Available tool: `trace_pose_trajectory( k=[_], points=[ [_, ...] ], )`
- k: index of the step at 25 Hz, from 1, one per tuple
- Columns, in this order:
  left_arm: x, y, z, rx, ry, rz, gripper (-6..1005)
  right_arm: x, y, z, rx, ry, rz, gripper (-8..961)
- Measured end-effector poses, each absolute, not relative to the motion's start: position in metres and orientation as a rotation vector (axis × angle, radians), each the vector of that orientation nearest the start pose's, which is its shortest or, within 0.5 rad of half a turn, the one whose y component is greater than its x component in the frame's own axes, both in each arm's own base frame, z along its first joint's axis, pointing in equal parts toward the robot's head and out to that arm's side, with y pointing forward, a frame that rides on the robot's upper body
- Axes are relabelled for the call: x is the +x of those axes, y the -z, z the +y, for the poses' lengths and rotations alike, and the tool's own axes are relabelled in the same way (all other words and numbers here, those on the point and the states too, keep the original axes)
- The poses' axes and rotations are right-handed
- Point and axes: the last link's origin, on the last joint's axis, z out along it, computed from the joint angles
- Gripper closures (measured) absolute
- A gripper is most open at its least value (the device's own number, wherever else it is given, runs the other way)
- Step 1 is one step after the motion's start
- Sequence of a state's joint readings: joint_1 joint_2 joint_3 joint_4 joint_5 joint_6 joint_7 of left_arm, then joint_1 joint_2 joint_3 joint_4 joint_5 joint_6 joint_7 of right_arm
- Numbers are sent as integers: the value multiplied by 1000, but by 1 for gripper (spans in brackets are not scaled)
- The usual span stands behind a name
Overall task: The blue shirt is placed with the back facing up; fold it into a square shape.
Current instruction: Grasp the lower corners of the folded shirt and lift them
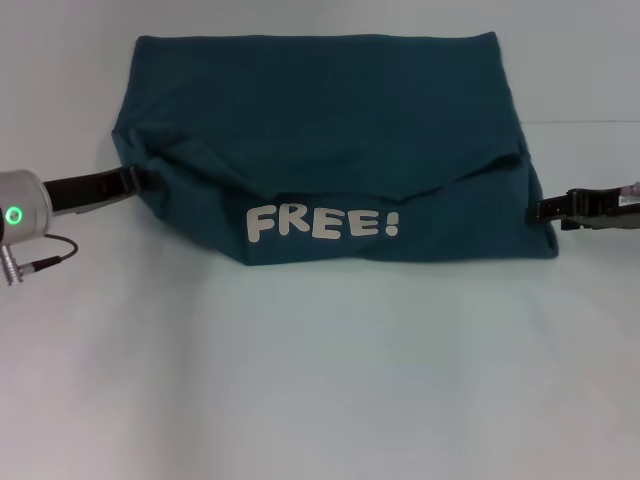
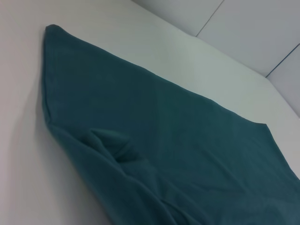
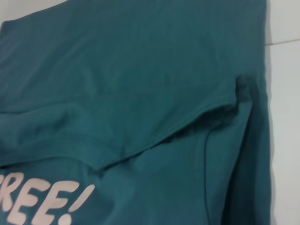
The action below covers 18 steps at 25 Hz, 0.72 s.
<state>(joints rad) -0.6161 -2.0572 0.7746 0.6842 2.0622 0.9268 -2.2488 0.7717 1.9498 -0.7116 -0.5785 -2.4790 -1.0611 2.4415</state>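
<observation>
Bare white desk [image 1: 320, 400] fills the near part of my head view, smooth and matte, running back to a faint seam line at the far right. Beyond it lies the dark teal-blue short-sleeved shirt of soft plain fabric [image 1: 330, 120], partly folded: a lower flap is turned up and shows white block lettering "FREE!" [image 1: 322, 222]. My left claw [image 1: 128, 181] sits at the shirt's left edge, my right claw [image 1: 545, 209] at its right edge, both low and touching the cloth; the left is clenched on the cloth, but I cannot tell whether the right is clenched or released. From the left wrist, pale wall panels with dark joints rise behind the desk.
</observation>
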Motion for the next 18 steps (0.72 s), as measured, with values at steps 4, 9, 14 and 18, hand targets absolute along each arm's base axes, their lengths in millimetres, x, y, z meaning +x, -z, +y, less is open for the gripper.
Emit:
trace_pose_trajectory(
  k=[4,9,14,18],
  points=[
    [-286,-26,418,-1944,595,-1484,954,291,-29,431,-2025,-162,1554,313],
    [-285,-25,418,-1946,596,-1485,950,290,-21,432,-2030,-146,1547,314],
    [-284,-24,418,-1947,596,-1487,947,286,-13,432,-2045,-139,1529,313],
    [-284,-24,418,-1948,597,-1487,945,285,-12,432,-2055,-130,1519,362]
  ],
)
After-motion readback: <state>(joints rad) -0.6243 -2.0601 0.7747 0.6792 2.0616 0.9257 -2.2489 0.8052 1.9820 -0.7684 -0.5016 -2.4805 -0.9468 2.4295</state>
